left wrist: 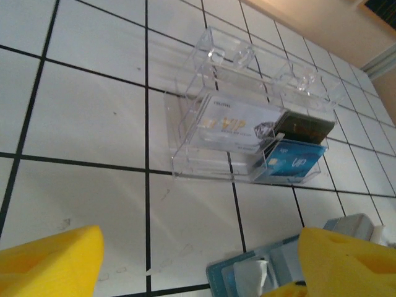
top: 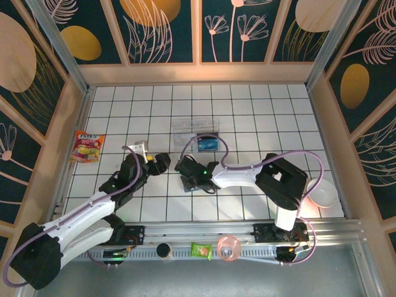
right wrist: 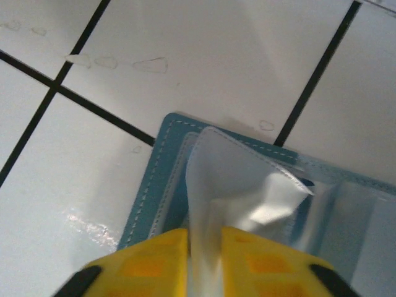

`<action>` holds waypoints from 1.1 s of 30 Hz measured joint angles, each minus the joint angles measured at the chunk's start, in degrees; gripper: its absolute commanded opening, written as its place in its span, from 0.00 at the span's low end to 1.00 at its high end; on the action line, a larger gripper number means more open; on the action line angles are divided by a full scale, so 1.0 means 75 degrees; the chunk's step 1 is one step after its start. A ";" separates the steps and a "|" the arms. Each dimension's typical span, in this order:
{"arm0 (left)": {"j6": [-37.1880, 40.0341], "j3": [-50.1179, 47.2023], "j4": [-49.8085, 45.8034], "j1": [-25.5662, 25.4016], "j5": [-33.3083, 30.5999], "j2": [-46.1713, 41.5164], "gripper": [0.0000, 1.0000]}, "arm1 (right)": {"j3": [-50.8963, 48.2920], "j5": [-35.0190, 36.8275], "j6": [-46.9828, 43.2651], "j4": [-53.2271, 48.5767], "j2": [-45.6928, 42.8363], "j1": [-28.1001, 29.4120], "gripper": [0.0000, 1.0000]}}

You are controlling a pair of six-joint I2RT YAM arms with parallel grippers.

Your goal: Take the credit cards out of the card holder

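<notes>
Robot test cell: gridded white tabletop (top: 124,105), aluminium frame (top: 198,232), patterned wall panels (top: 164,31) (leaf motifs).

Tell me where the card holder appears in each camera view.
Top external: centre of table, mostly hidden under the right gripper.
Left wrist: card holder at bottom edge, right of centre.
Right wrist: lower centre; yellow fingers pinch its clear pocket.
Shared landmark: table's black grid lines.

right gripper (right wrist: 204,263) is sitting at 6 o'clock, its yellow fingers (right wrist: 148,263) pinching a pale translucent flap (right wrist: 235,185) that is standing up from the card holder (right wrist: 151,198). card holder is lying open on white tiles (right wrist: 216,55), stretching toward 4 o'clock. black grout lines (right wrist: 93,108) are crossing at 9 and 1 o'clock.
</notes>
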 measured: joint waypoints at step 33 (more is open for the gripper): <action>-0.0335 0.1195 0.1571 -0.1358 0.2815 0.4234 0.03 | -0.3162 -0.0434 0.1751 0.2786 -0.3742 -0.0571 0.37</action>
